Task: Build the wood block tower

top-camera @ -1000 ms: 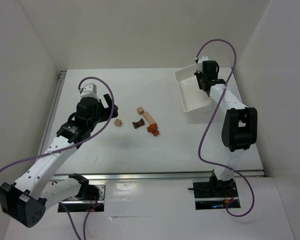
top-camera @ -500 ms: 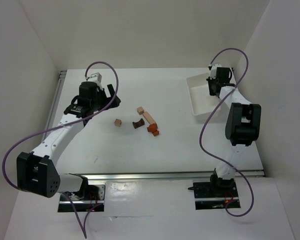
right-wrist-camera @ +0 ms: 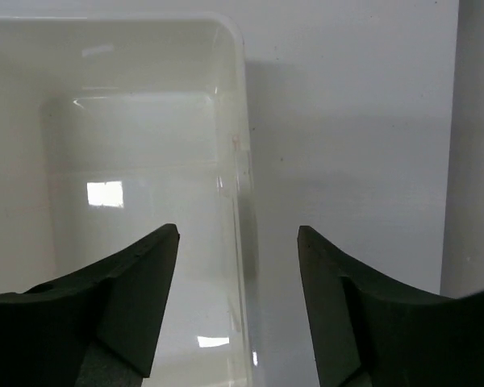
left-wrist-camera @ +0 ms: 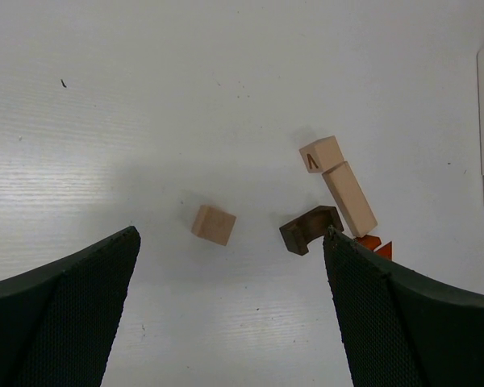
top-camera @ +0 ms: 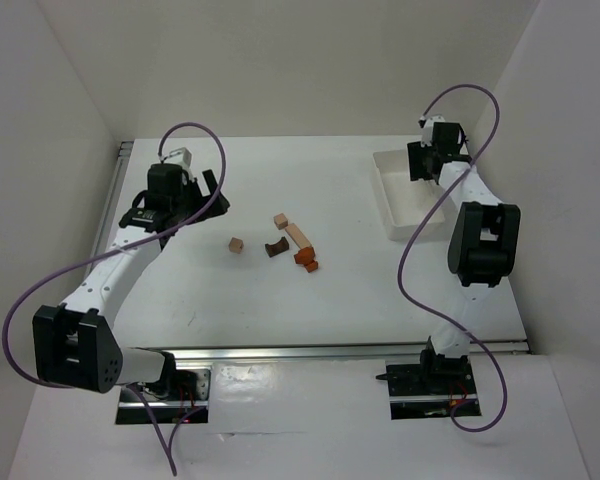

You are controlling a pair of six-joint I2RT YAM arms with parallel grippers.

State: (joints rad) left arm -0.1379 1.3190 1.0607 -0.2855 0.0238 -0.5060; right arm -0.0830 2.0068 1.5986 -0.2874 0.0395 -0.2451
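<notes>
The wooden blocks lie loose at mid-table, not stacked: a tan cube (top-camera: 236,244), a dark brown arch (top-camera: 276,249), a marked tan cube (top-camera: 279,219), a pale bar (top-camera: 298,236) and orange-red pieces (top-camera: 305,258). My left gripper (top-camera: 218,193) hovers open, left of and behind them. In the left wrist view the tan cube (left-wrist-camera: 214,225) and the arch (left-wrist-camera: 309,230) show between the wide jaws of the left gripper (left-wrist-camera: 231,235), with the pale bar (left-wrist-camera: 348,198) and marked cube (left-wrist-camera: 320,154) beyond. My right gripper (top-camera: 418,163) is open at the far right, holding nothing.
A white plastic tray (top-camera: 400,205) sits at the back right. In the right wrist view its right rim (right-wrist-camera: 244,121) runs between the jaws of the right gripper (right-wrist-camera: 238,229) without touching them. White walls enclose the table; the right wall stands close beside the tray.
The right gripper dragged the tray to the right and turned it, then opened and let go of its rim. The left arm shifted slightly back, away from the blocks.
</notes>
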